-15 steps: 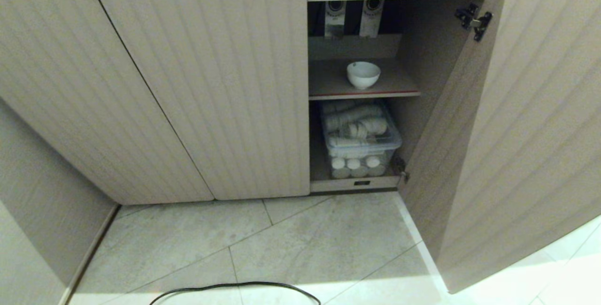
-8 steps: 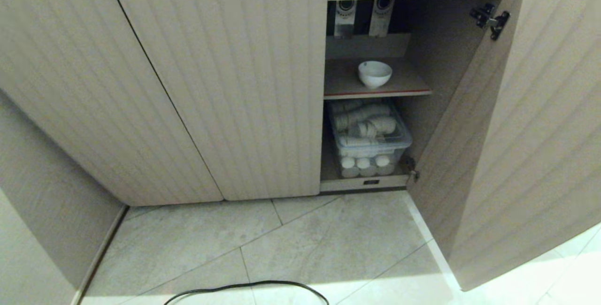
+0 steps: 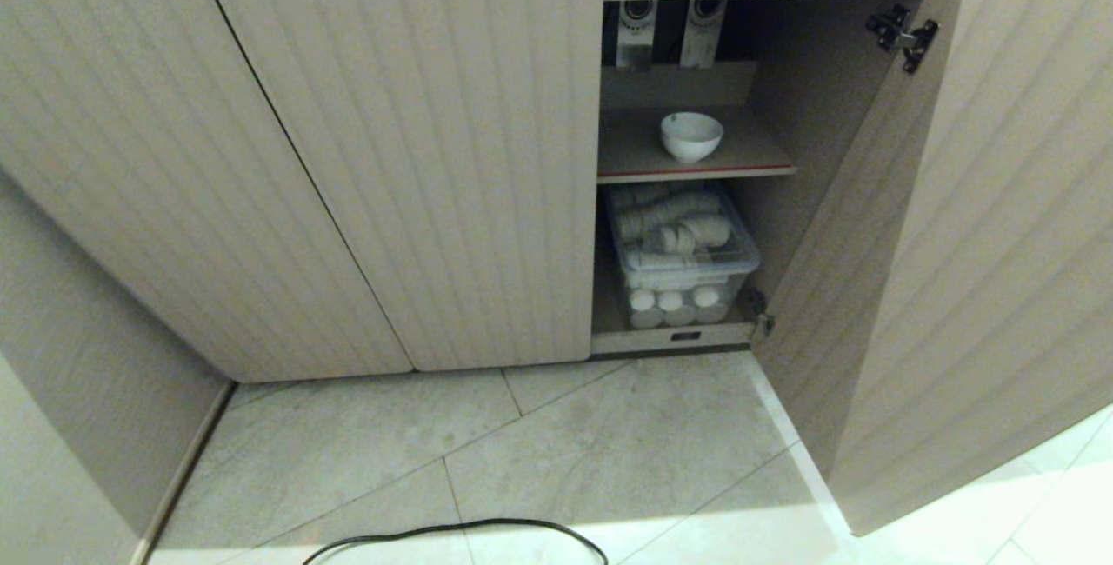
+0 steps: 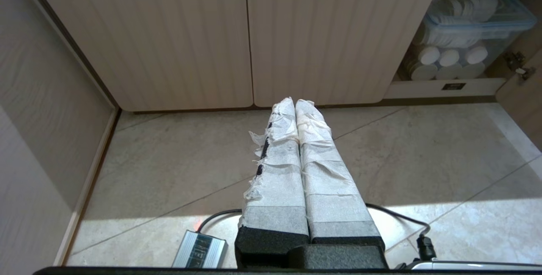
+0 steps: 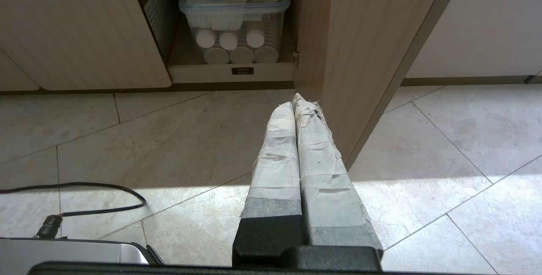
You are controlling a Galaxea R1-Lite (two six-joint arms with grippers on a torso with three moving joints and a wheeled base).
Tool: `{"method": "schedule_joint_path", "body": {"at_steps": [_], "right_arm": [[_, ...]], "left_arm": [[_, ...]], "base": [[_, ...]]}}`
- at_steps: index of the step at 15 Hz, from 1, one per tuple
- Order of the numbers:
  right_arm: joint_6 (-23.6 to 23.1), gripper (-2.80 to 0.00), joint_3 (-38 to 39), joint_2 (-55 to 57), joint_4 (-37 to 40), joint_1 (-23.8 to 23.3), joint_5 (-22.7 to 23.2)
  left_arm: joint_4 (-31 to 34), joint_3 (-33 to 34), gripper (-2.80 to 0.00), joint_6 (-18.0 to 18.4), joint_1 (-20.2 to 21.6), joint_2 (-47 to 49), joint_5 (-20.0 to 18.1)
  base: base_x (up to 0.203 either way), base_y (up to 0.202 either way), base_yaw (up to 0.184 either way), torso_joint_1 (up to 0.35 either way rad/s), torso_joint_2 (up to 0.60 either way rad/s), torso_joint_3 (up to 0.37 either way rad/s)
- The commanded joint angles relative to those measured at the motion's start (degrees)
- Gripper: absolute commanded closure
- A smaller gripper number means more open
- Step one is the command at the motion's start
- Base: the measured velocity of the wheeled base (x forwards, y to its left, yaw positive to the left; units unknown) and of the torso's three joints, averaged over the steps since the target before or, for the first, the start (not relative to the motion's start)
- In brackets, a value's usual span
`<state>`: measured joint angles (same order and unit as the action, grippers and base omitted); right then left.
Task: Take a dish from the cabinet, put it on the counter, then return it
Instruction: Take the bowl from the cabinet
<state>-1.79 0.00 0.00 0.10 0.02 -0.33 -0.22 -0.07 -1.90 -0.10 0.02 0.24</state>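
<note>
The dish (image 3: 691, 136), a small white bowl, stands upright on the red-edged inner shelf (image 3: 696, 172) of the beige cabinet (image 3: 409, 156), whose right-hand door (image 3: 956, 243) hangs wide open. The counter is out of view. Neither arm shows in the head view. My left gripper (image 4: 295, 102) is shut and empty, low over the floor tiles facing the closed ribbed doors. In the right wrist view my right gripper (image 5: 293, 100) is likewise shut with nothing in it, hovering over the floor just beside the open door's lower edge (image 5: 360, 97).
Below the shelf a clear plastic bin (image 3: 683, 256) of stacked white cups fills the cabinet's bottom compartment. A black cable (image 3: 452, 535) loops across the tiled floor in front. A small silver box (image 4: 199, 249) lies on the floor near the left arm. A beige wall (image 3: 78, 391) closes off the left side.
The whole head view shifted so the cabinet sits further right in frame, which is the camera moving. The dish and bin stay where they were.
</note>
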Motion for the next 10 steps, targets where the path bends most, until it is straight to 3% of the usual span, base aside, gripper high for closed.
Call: {"method": "schedule_joint_path", "body": {"at_steps": [1,10], "right_arm": [[-0.06,0.0,0.0,0.0,-0.01,0.06,-0.02],[-0.15,0.0,0.0,0.0,-0.01,0.02,-0.02]], "left_arm": [[-0.04,-0.01,0.0,-0.03,0.01,-0.02,0.02],[-0.04,-0.01,0.0,0.06,0.01,-0.02,0.1]], "base": [[0.0,0.0,0.0,0.0,0.0,0.0],[0.0,0.0,0.0,0.0,0.0,0.0]]}}
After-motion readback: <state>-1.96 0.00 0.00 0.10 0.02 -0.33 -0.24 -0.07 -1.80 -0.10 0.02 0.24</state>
